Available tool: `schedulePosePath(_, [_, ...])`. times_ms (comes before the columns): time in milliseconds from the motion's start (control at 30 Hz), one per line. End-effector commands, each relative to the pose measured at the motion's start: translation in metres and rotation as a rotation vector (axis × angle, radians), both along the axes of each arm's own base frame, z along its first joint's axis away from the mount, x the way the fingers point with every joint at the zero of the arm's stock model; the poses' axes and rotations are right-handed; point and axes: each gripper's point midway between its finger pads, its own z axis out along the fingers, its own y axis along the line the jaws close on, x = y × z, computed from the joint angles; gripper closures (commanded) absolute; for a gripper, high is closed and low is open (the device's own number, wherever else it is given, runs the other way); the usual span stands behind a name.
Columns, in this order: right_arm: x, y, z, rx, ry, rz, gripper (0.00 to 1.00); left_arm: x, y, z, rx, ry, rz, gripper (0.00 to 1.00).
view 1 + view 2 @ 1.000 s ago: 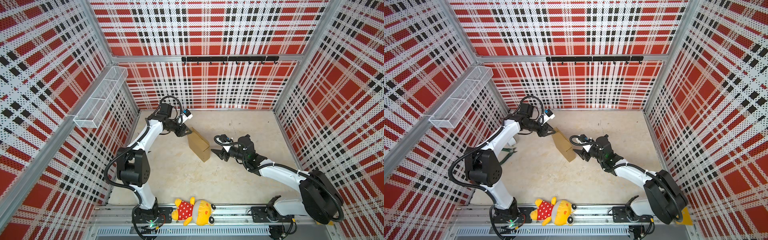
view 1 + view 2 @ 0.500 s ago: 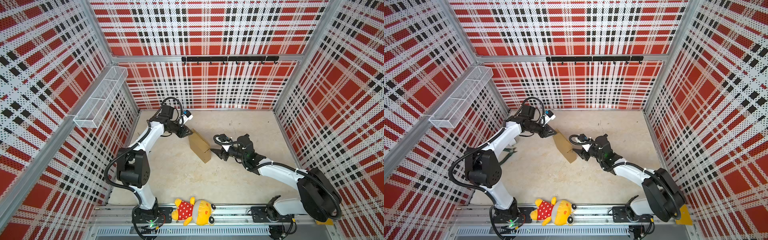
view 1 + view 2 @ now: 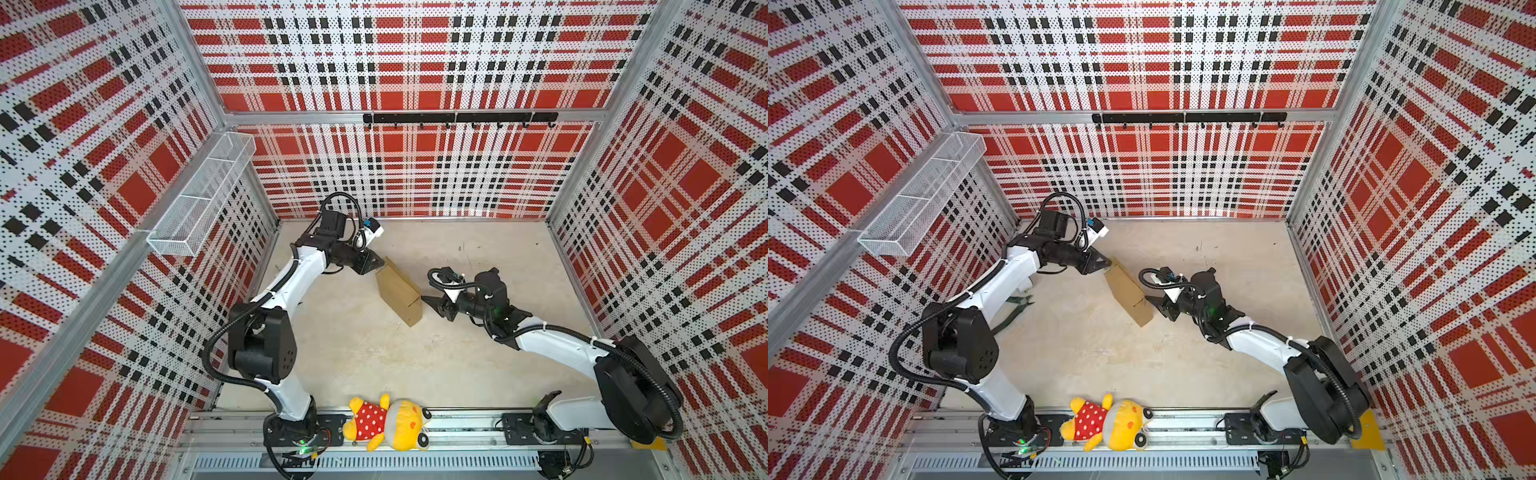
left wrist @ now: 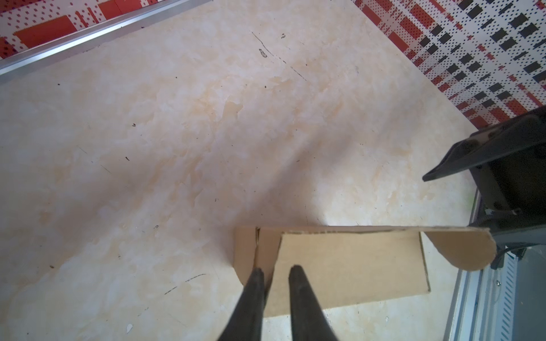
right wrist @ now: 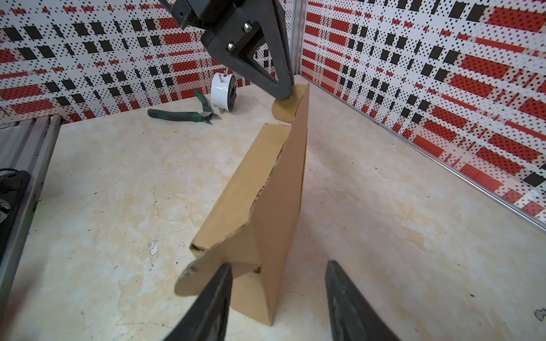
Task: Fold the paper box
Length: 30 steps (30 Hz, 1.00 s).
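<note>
Right gripper (image 5: pixel 278 264): fingers stand wide apart and clamp nothing. Just ahead of the tips, between them, rises the near end of the paper box (image 5: pixel 280 192), plain brown corrugated cardboard, partly folded. It stands on one long edge on the beige marbled tabletop (image 5: pixel 369 206). One tall panel is upright, with a lower folded section against one face. A rounded tab juts out at this end, and one finger overlaps it in the right wrist view. We cannot tell whether they touch.

The box runs straight away from this gripper. In both top views the left gripper (image 3: pixel 376 262) (image 3: pixel 1106 262) meets the box's far end, at a second rounded tab. In the left wrist view its fingers (image 4: pixel 257 274) are nearly together, with a narrow gap and the edge of a cardboard flap lying in it. We cannot tell whether they pinch it.

Beyond the left gripper, green-handled pliers (image 5: pixel 177 114) lie flat on the tabletop. A white round clock-like object (image 5: pixel 223 93) stands just beside them, near the red plaid perforated wall (image 5: pixel 103 59).

Well behind both grippers, a yellow plush toy in a red dotted shirt (image 3: pixel 386 422) lies on the aluminium rail (image 3: pixel 465 424) between the arm bases.
</note>
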Motion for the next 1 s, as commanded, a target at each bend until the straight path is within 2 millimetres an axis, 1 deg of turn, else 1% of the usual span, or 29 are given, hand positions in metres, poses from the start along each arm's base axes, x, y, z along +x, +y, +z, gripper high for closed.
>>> schedulePosePath(0, [0.001,0.001,0.019,0.040,-0.052,0.006,0.48,-0.003,-0.005,0.008,-0.011,-0.016,0.011,0.82])
schedulePosePath(133, [0.003,0.000,0.018,0.036,-0.052,-0.007,0.49,-0.003,-0.007,0.002,-0.006,-0.001,0.012,0.84])
schedulePosePath(333, [0.005,0.003,0.015,0.029,-0.042,-0.003,0.50,-0.004,-0.008,-0.002,-0.010,0.006,0.017,0.86])
schedulePosePath(567, [0.007,0.008,0.019,0.052,-0.047,0.003,0.51,-0.006,-0.010,0.004,-0.017,-0.004,0.015,0.87])
schedulePosePath(700, [0.007,0.010,0.022,0.062,-0.053,0.002,0.52,-0.007,-0.011,0.010,-0.024,-0.016,0.016,0.88])
schedulePosePath(867, [0.009,0.010,0.024,0.072,-0.057,-0.011,0.52,-0.009,-0.014,0.013,-0.043,-0.010,0.024,0.89])
schedulePosePath(967, [0.006,0.011,0.026,0.068,-0.065,-0.004,0.52,-0.010,-0.013,0.013,-0.041,-0.016,0.029,0.90])
